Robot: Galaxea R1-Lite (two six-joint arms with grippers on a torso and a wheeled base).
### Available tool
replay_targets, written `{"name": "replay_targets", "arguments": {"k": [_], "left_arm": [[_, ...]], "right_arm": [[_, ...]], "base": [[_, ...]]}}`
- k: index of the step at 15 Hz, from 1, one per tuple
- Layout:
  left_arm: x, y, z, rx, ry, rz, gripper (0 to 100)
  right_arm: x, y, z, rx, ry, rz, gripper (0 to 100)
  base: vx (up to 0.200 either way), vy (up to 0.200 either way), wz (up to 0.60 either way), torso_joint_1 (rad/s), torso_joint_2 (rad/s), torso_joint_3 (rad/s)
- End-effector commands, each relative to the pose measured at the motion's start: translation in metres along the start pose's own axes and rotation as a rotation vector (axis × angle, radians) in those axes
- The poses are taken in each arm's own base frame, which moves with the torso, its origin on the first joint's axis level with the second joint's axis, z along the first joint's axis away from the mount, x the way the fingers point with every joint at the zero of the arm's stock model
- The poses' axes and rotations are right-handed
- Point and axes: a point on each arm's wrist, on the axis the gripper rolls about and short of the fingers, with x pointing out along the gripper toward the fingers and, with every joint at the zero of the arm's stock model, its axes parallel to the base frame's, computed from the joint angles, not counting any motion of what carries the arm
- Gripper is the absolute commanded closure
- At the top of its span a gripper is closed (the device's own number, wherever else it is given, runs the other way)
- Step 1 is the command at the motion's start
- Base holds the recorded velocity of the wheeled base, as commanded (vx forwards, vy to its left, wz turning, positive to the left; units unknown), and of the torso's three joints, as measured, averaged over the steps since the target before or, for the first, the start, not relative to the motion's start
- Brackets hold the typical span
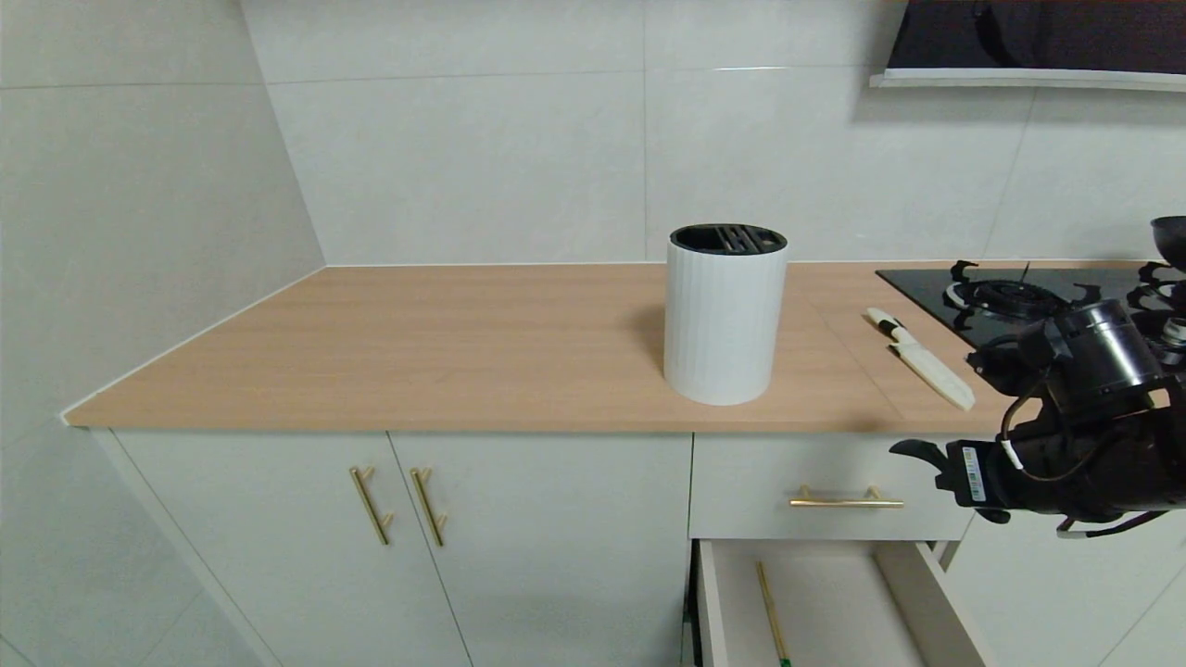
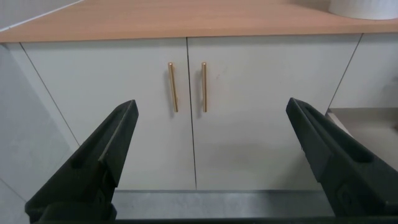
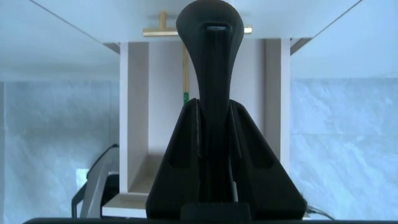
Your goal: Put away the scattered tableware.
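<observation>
The right gripper (image 1: 913, 451), low at the near right, has its fingers (image 3: 210, 74) closed on a black utensil. It points left at the level of the closed upper drawer front, just right of that drawer's gold handle (image 1: 846, 501). Below it the lower drawer (image 1: 913, 593) stands pulled out, and a thin wooden chopstick (image 1: 771, 611) with a green end lies lengthwise along its left side.

The left gripper (image 2: 211, 107) has its fingers (image 2: 106, 149) spread wide and empty, facing the two white cabinet doors with their paired gold handles (image 2: 172, 87).

On the wooden countertop (image 1: 417, 352), a white knife (image 1: 922, 363) lies flat at the right, between the white cylindrical knife block (image 1: 725, 324) and the black gas hob (image 1: 1010, 301), apart from both.
</observation>
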Motion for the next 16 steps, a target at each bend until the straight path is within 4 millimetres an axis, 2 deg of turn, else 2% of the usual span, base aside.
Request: {"name": "replay_targets", "arguments": {"k": [1,7,16], "left_arm": [[0.0,0.0,0.0,0.0,0.0,0.0,0],[0.0,0.0,0.0,0.0,0.0,0.0,0],[0.0,0.0,0.0,0.0,0.0,0.0,0]], "right_arm": [[0.006,0.0,-0.002,-0.003,0.023,-0.006,100],[0.024,0.001,-0.007,-0.012,0.08,-0.023,100],[0.039,0.001,-0.014,-0.019,0.095,-0.026,100]], "base": [[0.0,0.0,0.0,0.0,0.0,0.0],[0.0,0.0,0.0,-0.008,0.02,0.015],[0.0,0.0,0.0,-0.171,0.44,0.263]]}}
